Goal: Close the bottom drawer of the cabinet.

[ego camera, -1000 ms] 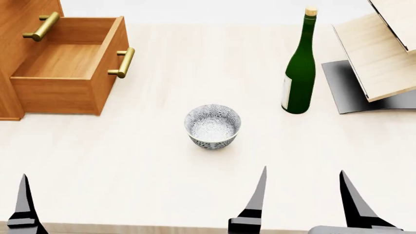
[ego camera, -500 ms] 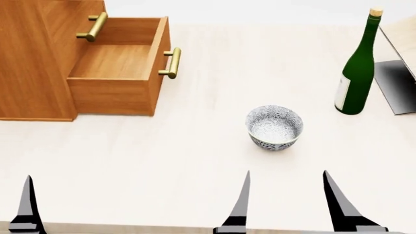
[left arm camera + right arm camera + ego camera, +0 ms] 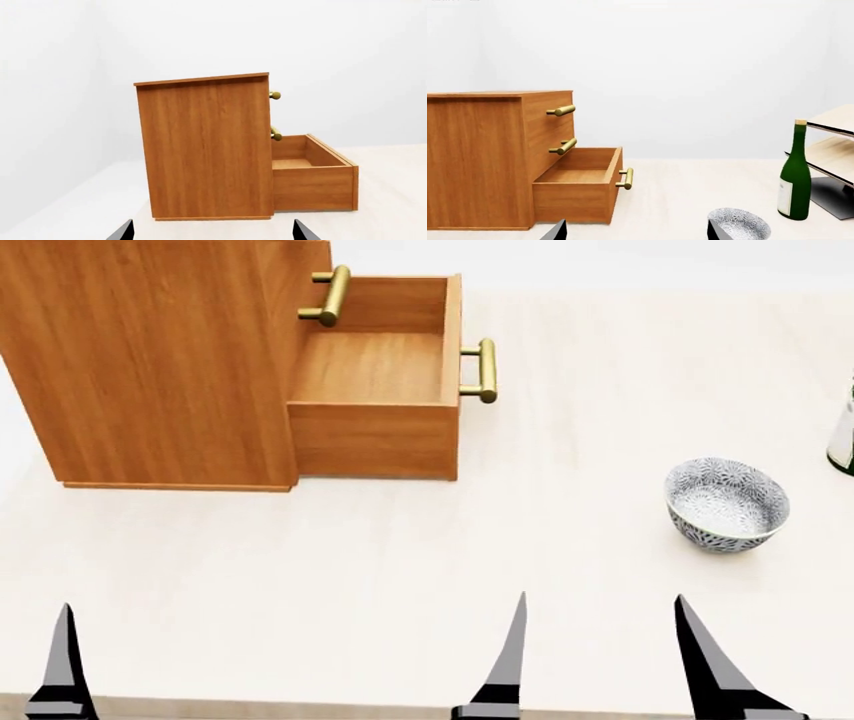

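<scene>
The right claw hangs wide open and empty over the near edge of the bench, well short of the cabinet. Of the left claw only one dark fingertip shows in the head view; the left wrist view shows two tips spread apart, holding nothing. The bottom drawer stands pulled out of the cabinet, its brass handle facing the patterned bowl. A green bottle stands beyond the bowl, farther from the cabinet.

Bright, even, diffuse light with no glare. Everything is sharp, without blur or edge distortion. Only a faint soft shadow lies beneath the cabinet.
</scene>
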{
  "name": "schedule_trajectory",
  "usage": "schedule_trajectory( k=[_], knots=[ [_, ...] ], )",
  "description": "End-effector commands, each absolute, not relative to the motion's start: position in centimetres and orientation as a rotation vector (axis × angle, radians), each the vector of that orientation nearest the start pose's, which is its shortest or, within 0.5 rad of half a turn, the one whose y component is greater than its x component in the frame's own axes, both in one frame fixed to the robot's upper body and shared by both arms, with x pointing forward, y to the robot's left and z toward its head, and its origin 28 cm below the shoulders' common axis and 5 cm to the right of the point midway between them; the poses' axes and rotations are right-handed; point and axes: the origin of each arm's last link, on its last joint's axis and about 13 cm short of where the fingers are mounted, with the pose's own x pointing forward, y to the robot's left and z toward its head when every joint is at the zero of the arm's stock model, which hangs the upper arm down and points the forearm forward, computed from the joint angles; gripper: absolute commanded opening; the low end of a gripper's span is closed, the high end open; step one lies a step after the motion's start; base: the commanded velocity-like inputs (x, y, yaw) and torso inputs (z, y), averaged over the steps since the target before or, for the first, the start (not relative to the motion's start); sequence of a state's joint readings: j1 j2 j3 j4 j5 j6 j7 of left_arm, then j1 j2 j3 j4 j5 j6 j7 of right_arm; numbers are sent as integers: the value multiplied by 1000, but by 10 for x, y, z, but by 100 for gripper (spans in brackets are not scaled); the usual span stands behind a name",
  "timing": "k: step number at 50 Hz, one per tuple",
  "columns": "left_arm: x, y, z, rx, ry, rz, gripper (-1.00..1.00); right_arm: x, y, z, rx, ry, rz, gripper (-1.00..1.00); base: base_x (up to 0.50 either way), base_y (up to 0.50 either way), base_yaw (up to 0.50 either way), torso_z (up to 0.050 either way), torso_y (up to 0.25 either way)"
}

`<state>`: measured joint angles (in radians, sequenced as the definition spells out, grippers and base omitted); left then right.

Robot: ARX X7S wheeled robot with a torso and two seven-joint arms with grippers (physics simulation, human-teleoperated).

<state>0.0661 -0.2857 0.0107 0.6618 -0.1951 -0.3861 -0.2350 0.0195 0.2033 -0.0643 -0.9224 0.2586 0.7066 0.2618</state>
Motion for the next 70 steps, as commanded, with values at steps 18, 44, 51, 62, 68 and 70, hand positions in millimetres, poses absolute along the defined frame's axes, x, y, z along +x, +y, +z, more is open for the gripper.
schedule_trajectory(
  k=[18, 44, 51, 62, 68, 70],
  knots=[
    [182, 237, 116, 100, -202, 85, 100, 170, -103, 154, 42, -189, -55, 100, 0, 433, 0, 0, 0],
    [182, 236, 114, 98, -198, 85, 100, 170, -102, 159, 88, -185, -12, 100, 305, 0, 0, 0, 0],
    [181, 236, 115, 98, -199, 85, 100, 169, -102, 160, 87, -185, -16, 100, 500, 0, 0, 0, 0],
    [180, 235, 115, 92, -199, 81, 100, 170, -103, 161, 84, -188, -18, 100, 500, 0, 0, 0, 0],
    [180, 235, 114, 91, -196, 77, 100, 171, -102, 160, 79, -190, -20, 100, 500, 0, 0, 0, 3],
    [180, 236, 113, 91, -194, 76, 100, 171, -102, 160, 78, -190, -20, 100, 500, 0, 0, 0, 0]
  ],
)
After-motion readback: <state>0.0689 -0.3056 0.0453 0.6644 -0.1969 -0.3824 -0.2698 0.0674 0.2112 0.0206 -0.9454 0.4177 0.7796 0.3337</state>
